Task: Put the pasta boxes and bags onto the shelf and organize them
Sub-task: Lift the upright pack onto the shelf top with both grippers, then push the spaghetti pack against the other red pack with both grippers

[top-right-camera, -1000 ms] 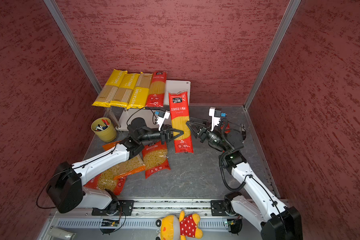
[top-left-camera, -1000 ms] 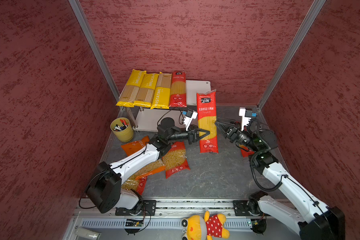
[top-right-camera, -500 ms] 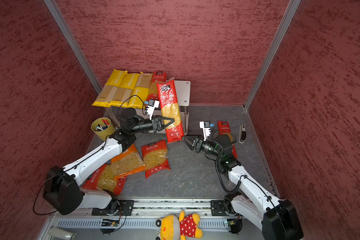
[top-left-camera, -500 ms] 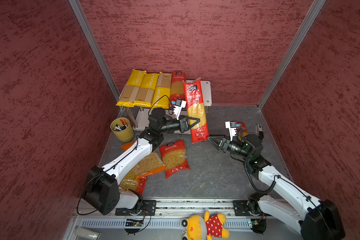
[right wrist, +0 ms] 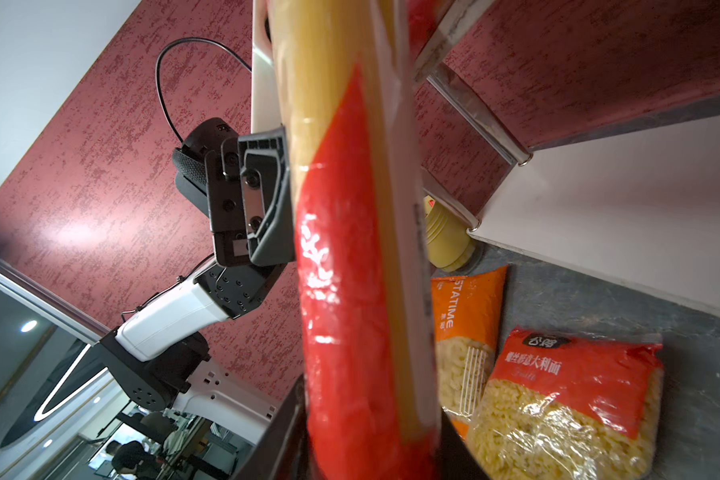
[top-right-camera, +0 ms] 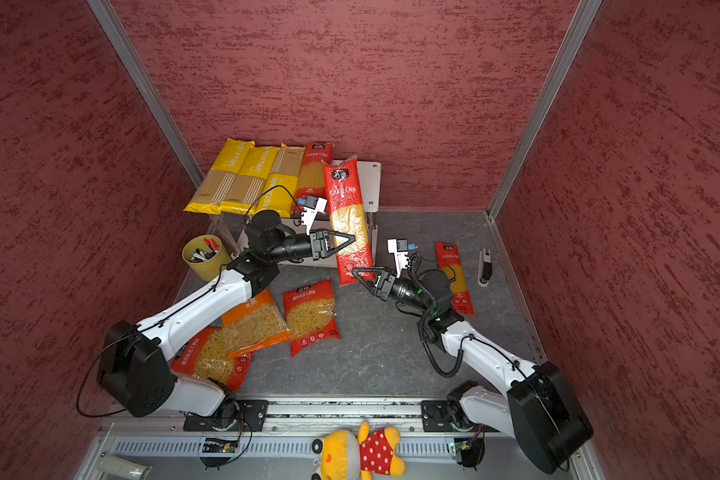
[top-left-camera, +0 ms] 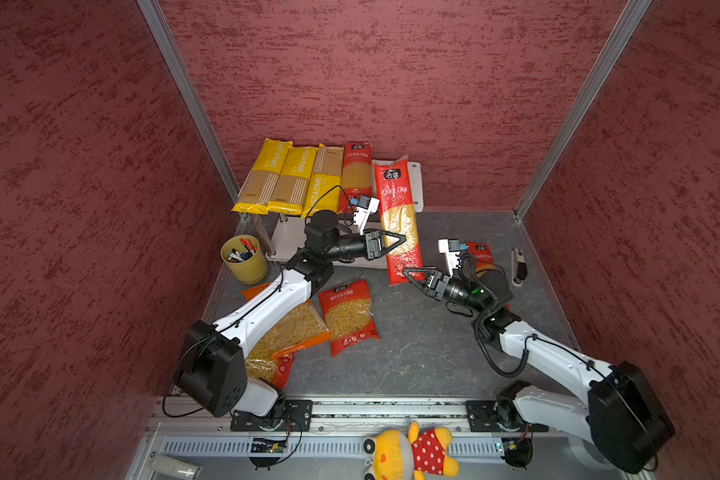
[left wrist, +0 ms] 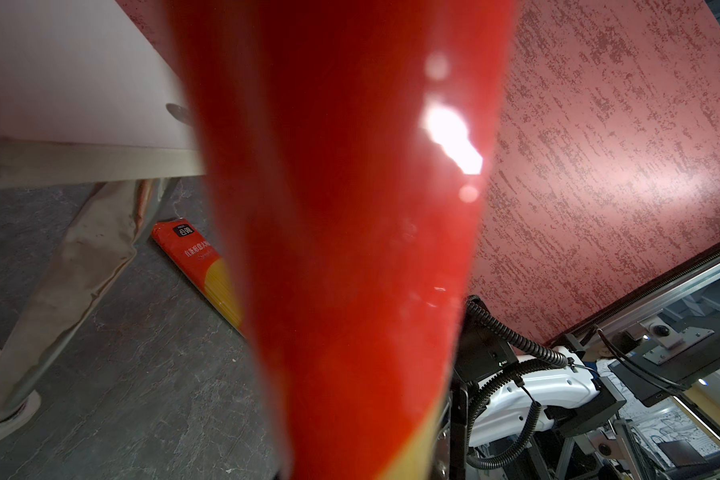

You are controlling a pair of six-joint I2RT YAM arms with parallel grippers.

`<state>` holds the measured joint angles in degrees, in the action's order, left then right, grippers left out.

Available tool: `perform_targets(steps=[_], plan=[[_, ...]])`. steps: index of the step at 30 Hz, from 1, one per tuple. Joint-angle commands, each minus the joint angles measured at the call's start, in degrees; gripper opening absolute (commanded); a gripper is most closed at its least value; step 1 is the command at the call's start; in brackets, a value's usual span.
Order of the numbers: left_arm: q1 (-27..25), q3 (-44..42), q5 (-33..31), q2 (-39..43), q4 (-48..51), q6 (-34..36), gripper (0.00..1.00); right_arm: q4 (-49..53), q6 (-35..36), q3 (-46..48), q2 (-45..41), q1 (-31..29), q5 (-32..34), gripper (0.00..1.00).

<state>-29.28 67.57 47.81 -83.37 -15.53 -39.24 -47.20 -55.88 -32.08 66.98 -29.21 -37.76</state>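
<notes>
Since the earlier frames the right jaws have come up to the lower end of the held red spaghetti pack (top-left-camera: 398, 208), and that pack is still held up in the air. The left jaws pinch the pack at mid-length; the right wrist view shows one finger (right wrist: 267, 199) pressed flat against the wrapper. The right jaws stand either side of the pack's bottom end; whether they press on it cannot be told. The pack is held tilted, its upper end above the shelf's top board, where a second red spaghetti pack (top-left-camera: 355, 174) lies, its lower end out past the front edge. Three yellow spaghetti packs (top-left-camera: 292, 178) lie side by side on the left of the same board. On the tabletop (top-left-camera: 412, 353), a third red spaghetti pack (top-right-camera: 454, 270) lies behind the right arm. A red pasta bag (top-left-camera: 348, 316) lies flat near the middle. An orange macaroni bag (top-left-camera: 292, 332) lies under the left arm, overlapping another red bag (top-left-camera: 281, 368). A yellow pen cup (top-left-camera: 244, 259) stands near the shelf's left front post.
</notes>
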Motion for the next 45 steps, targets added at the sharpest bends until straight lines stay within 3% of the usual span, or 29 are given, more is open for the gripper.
perform_targets(steps=[1,4,9,15,20,27,32,37,45], plan=[[0.1,5.4,0.4,0.5,-4.0,0.7,0.15,-7.5,-1.9,-0.3,-0.7,-0.8,2.6,0.25],[0.4,8.4,-0.2,-0.7,-0.4,0.7,0.19,-9.5,-2.7,-0.5,-0.7,-0.7,4.2,0.17],[2.8,15.2,-2.5,-2.9,7.4,0.2,0.44,-10.1,-3.8,-4.5,-0.1,-0.8,7.5,0.09],[5.9,17.0,-7.9,-1.1,15.6,0.5,0.57,-0.6,-3.7,-13.8,2.2,-0.8,10.5,0.02],[8.6,11.4,-14.5,6.1,20.7,2.1,0.61,4.7,-6.2,-20.2,5.7,-0.7,12.9,0.01],[12.3,8.2,-19.7,16.3,27.4,6.1,0.62,9.4,-18.2,-28.7,13.7,-0.7,16.1,0.00],[13.9,5.7,-21.7,20.9,29.6,8.0,0.63,14.0,-20.5,-35.3,17.7,-0.7,16.5,0.00],[14.4,3.3,-21.8,21.9,28.6,7.3,0.63,15.4,-22.5,-38.4,19.5,-0.9,19.7,0.00],[14.2,2.0,-20.7,21.2,26.9,6.1,0.63,20.9,-21.3,-44.1,23.2,-0.9,18.2,0.00]])
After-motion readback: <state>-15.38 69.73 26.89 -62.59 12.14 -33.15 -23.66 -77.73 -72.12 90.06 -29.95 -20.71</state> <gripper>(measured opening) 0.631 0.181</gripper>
